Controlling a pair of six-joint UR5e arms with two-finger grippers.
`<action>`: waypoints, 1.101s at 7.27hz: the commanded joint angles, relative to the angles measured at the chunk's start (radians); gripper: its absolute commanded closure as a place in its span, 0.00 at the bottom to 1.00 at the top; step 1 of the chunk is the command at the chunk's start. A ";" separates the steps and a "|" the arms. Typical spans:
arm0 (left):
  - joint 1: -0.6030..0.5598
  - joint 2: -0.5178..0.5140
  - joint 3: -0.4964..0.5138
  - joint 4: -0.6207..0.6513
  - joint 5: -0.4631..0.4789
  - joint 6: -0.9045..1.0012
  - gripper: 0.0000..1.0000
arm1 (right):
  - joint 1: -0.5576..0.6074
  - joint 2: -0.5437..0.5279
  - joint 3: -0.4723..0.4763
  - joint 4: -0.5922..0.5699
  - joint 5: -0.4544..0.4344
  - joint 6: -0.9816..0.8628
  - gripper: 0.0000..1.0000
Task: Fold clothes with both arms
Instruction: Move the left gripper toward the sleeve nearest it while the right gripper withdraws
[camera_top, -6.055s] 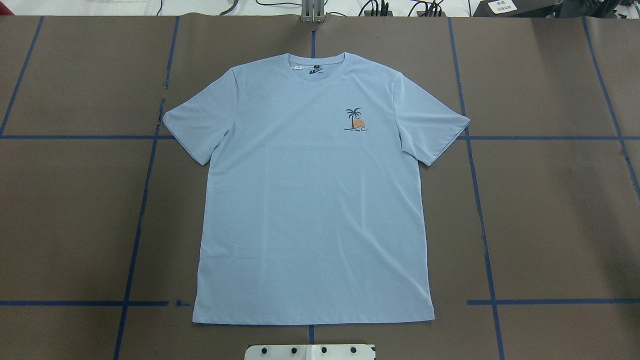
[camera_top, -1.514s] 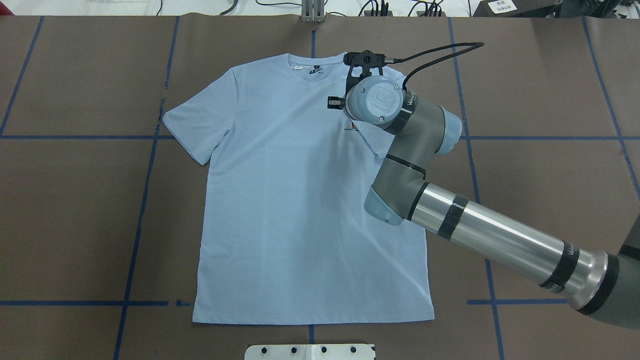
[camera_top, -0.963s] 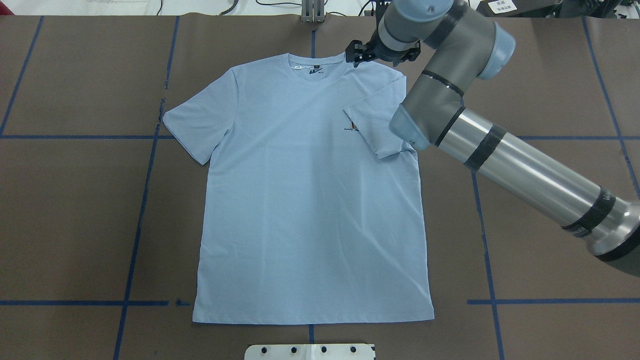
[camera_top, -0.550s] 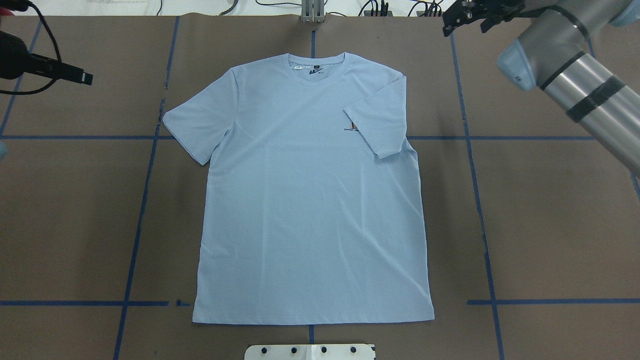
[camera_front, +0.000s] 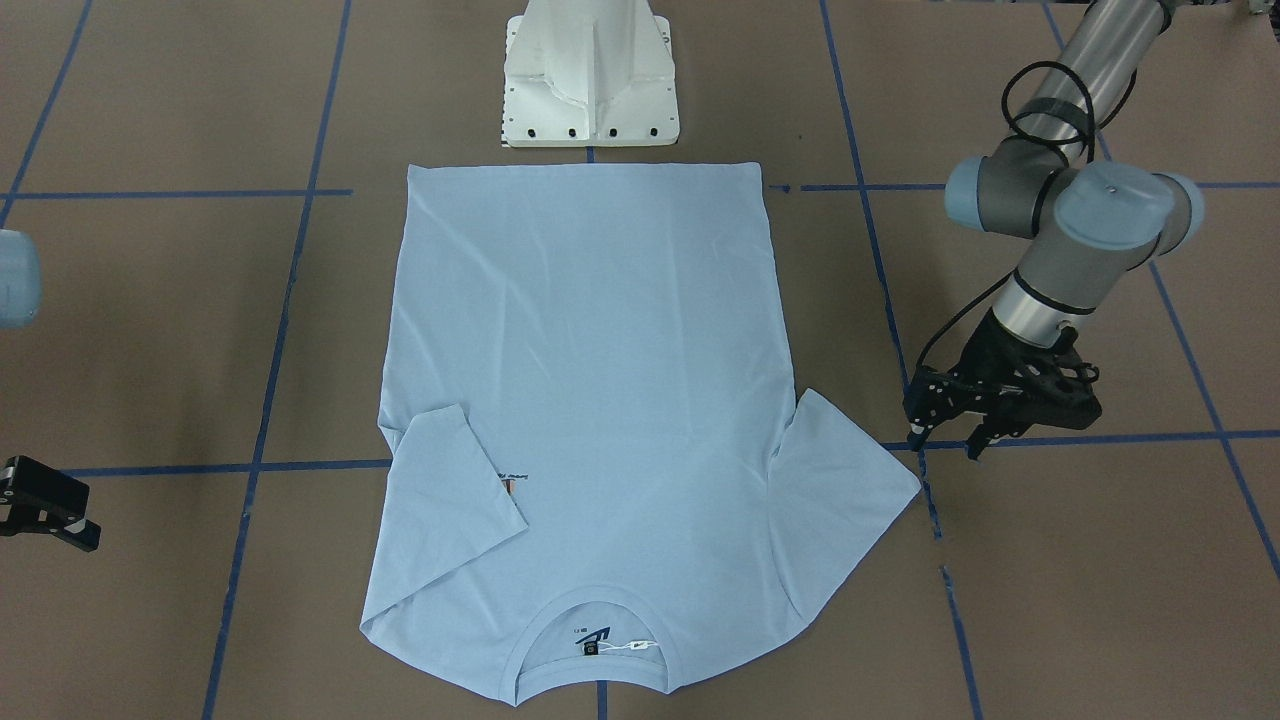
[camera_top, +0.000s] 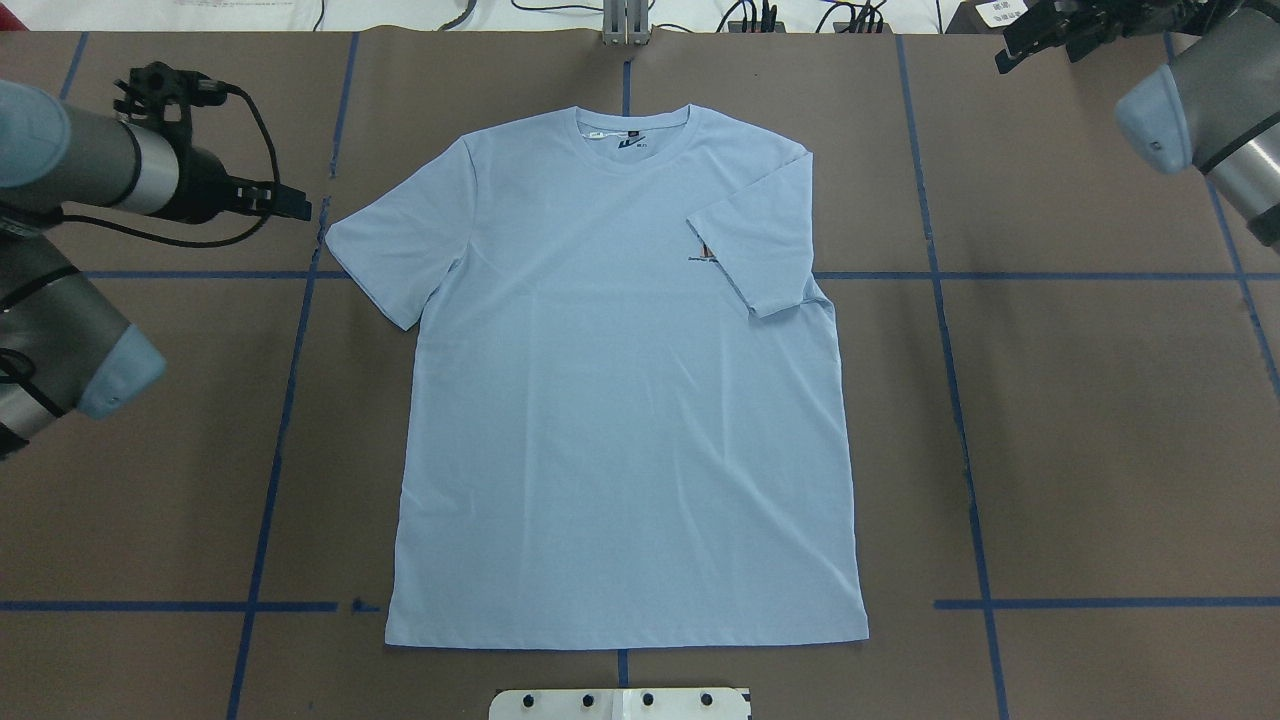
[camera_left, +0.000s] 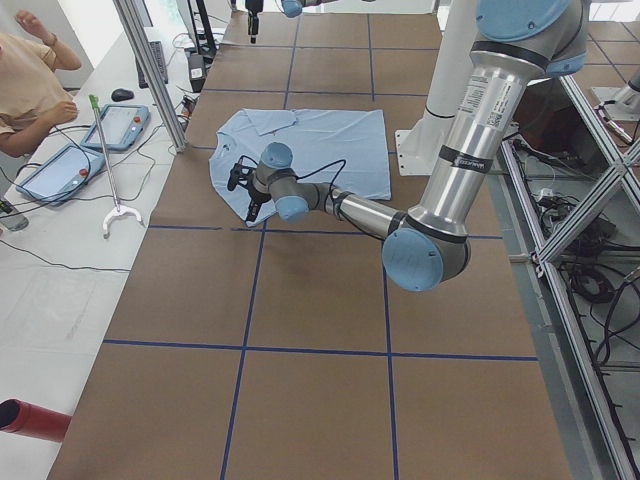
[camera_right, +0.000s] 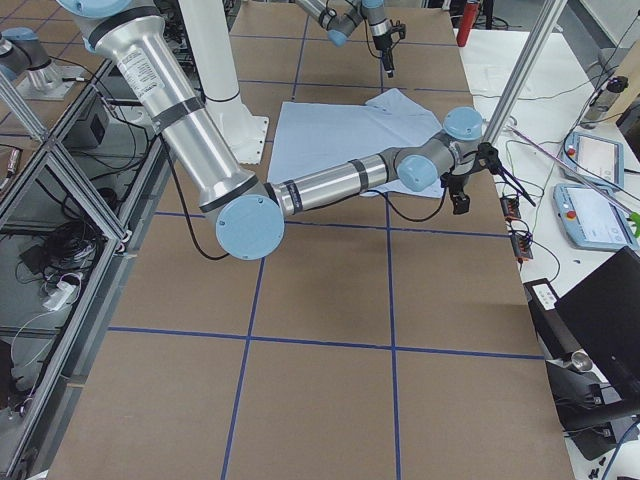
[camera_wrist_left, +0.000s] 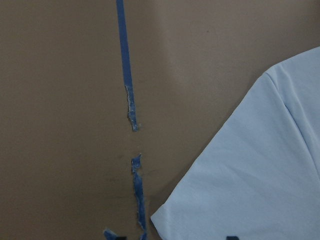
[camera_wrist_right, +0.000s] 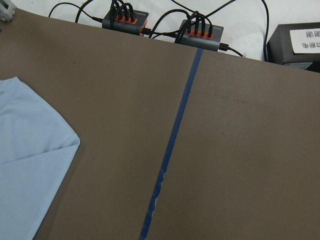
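On table (camera_top: 1100, 400): flat T-shirt (camera_top: 620, 420) (one sleeve (camera_top: 755, 240) inward)

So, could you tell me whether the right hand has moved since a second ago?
Yes. The right hand has gone rightward, away from the shirt: it was at the top end of the tape line, and is now right of it.

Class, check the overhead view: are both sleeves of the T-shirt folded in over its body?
No: only the right-side sleeve is folded in over the T-shirt; the left-side sleeve lies spread flat on the table.
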 joint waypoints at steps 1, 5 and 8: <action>0.021 -0.084 0.132 -0.004 0.039 -0.020 0.34 | -0.004 -0.007 0.005 0.003 -0.002 0.001 0.00; 0.031 -0.089 0.152 -0.007 0.080 -0.020 0.39 | -0.018 -0.007 0.003 0.004 -0.007 0.001 0.00; 0.046 -0.088 0.154 -0.006 0.082 -0.018 0.45 | -0.019 -0.007 0.000 0.004 -0.008 0.003 0.00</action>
